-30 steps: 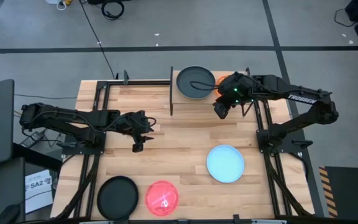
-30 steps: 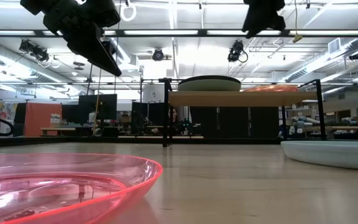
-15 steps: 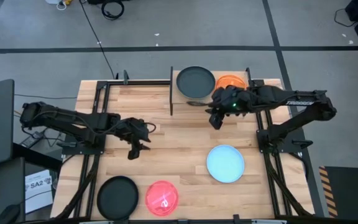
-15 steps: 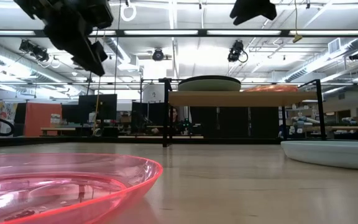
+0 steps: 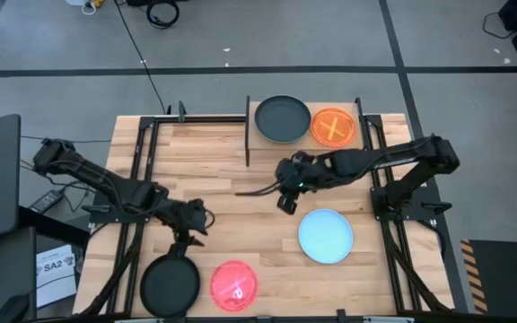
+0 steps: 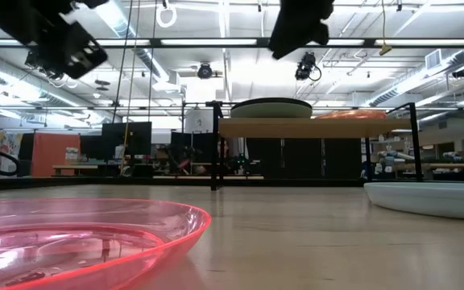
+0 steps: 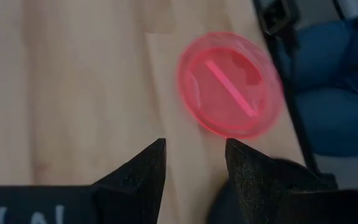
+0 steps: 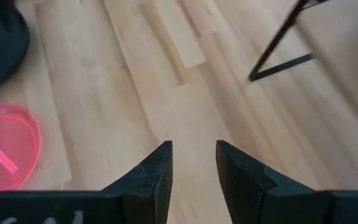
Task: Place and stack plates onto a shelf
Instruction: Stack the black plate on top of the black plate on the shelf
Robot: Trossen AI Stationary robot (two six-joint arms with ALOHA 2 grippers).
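While both grippers hang parted and empty, the left gripper (image 5: 185, 235), descending carelessly, could shove the black plate (image 5: 170, 284) off the desk (image 5: 232, 175).

Far edge, on light-wood shelf (image 5: 301, 142): dark grey plate (image 5: 283, 118), orange plate (image 5: 333, 126) with crossed lines. Near edge: black plate (image 5: 170, 283), translucent red-pink plate (image 5: 234, 283). Right: light blue plate (image 5: 325, 235).

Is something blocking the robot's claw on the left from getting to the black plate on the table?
Nothing visible is. The left gripper hangs just above the far edge of the black plate, with only bare table around it. The pink plate lies off to the side, out of the way.
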